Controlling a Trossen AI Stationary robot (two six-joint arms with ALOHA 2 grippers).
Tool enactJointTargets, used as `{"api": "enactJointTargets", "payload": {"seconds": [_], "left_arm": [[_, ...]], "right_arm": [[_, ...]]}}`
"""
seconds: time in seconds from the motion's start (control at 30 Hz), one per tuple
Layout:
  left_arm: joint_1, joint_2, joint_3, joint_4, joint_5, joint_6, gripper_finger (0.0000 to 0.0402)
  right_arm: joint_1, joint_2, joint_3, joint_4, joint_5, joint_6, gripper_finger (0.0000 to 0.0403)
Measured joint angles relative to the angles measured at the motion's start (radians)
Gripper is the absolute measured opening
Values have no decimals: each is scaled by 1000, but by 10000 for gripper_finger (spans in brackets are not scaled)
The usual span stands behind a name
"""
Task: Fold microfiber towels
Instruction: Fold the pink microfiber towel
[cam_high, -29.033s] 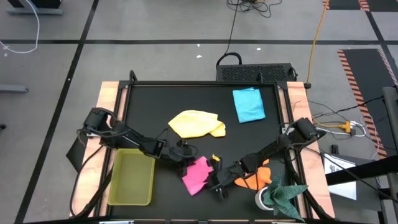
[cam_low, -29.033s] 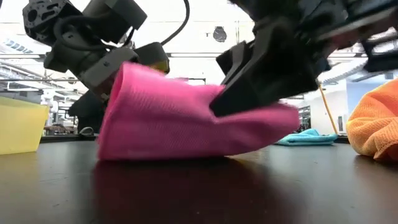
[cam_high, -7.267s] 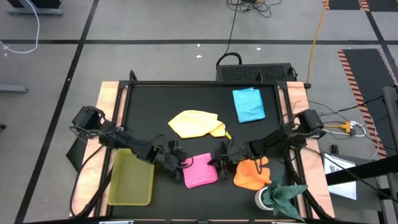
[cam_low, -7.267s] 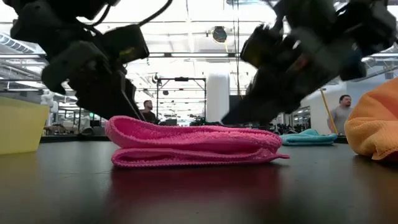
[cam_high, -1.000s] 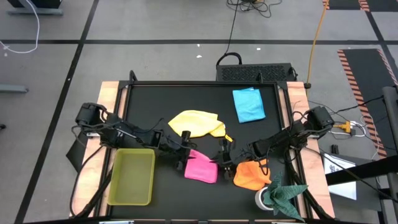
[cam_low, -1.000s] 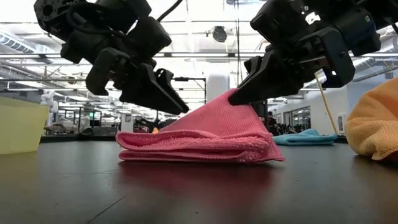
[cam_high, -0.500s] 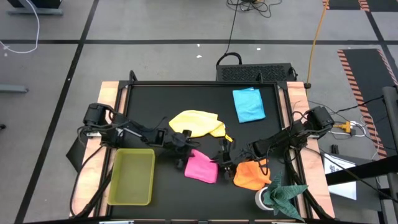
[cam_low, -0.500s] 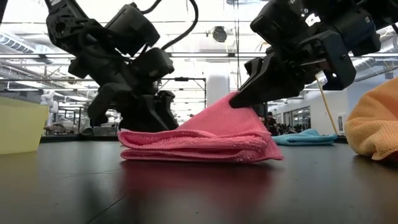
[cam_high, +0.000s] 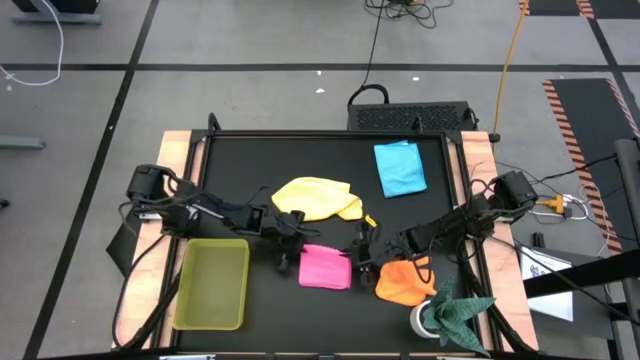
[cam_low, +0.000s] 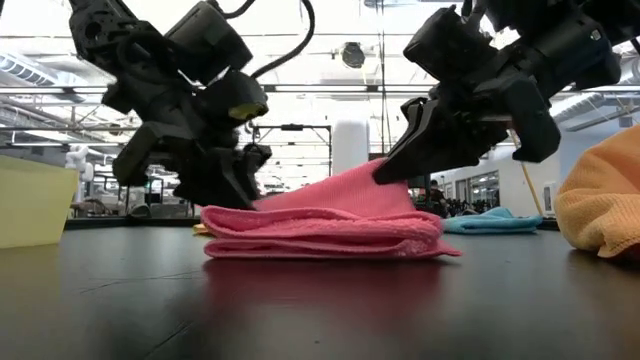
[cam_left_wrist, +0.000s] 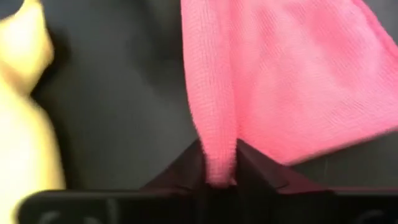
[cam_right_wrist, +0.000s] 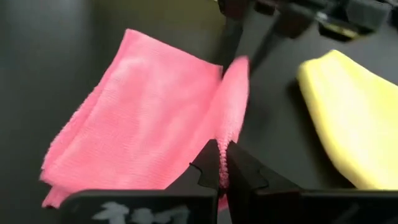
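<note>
The pink towel (cam_high: 325, 268) lies folded in several layers on the black table, near the middle front; it also shows in the low view (cam_low: 325, 235). My left gripper (cam_high: 290, 246) is shut on its far left corner. My right gripper (cam_high: 360, 256) is shut on its far right corner, which is raised (cam_low: 385, 172). The yellow towel (cam_high: 315, 198) lies crumpled behind them. The light blue towel (cam_high: 400, 168) lies folded at the far right. The orange towel (cam_high: 405, 282) lies bunched at the near right. My left gripper pinches a folded edge of the pink towel (cam_left_wrist: 217, 152) between its two fingers, at the towel's far left corner. The fingers come slanting down from the table's left, low over the table (cam_low: 235, 195). The towel's bulk lies on the table. My right gripper pinches the towel's upper layer by its edge (cam_right_wrist: 229, 140) between its two fingers, at the far right corner. The fingers slant down from the table's right. That corner stands lifted in a peak; the layers under it lie flat on the table.
A translucent yellow-green tray (cam_high: 212, 283) stands at the near left, close to my left arm. A green-leaved plant in a white pot stands at the near right corner. Bare black table shows at the far left.
My left gripper has come down from above the towel's left side to its far left corner and taken hold there. The pink towel has turned a little and now lies square to the table edges. The corner in my right gripper stays raised.
</note>
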Motion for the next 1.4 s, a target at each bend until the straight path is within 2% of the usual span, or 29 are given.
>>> {"api": "enactJointTargets", "payload": {"seconds": [0.07, 0.13, 0.23, 0.4, 0.53, 0.67, 0.8, 1.0, 1.1, 1.17, 1.27, 1.33, 1.4], "left_arm": [[-1, -41, -1, -19, -17, 1, 29], [-1, -69, 1, -23, -21, -5, 12], [-13, -97, 0, -27, -47, -18, 19], [-74, -113, 0, -37, -183, -27, 10], [-133, -113, 1, -28, -293, -59, 13], [-182, -113, 1, -30, -366, -76, 19], [-200, -113, 0, -22, -379, -76, 7], [-200, -113, 0, 1, -393, -60, 22], [-200, -113, 0, 11, -393, -58, 16], [-200, -113, 0, 15, -394, -58, 8], [-197, -113, 0, 22, -394, -55, 10], [-194, -113, 0, 22, -394, -55, 20], [-188, -113, 0, 21, -394, -55, 27]], "right_arm": [[1, 0, 0, -3, 18, 0, 0], [1, 0, 0, -3, 19, 0, 0], [2, 0, 0, -7, 61, 0, 0], [12, -42, 0, -99, 151, 27, 3], [14, -81, 2, -152, 149, 75, 14], [14, -95, 0, -175, 149, 97, 41], [6, -133, 0, -185, 146, 132, 98], [-26, -127, 0, -29, -29, 127, 201], [-71, -89, 1, 38, -38, 114, 235], [-108, -55, 6, 67, -57, 110, 245], [-156, 5, 23, 104, -191, 113, 246], [-175, 42, 44, 118, -254, 116, 238], [-180, 71, 62, 119, -271, 115, 221]]}}
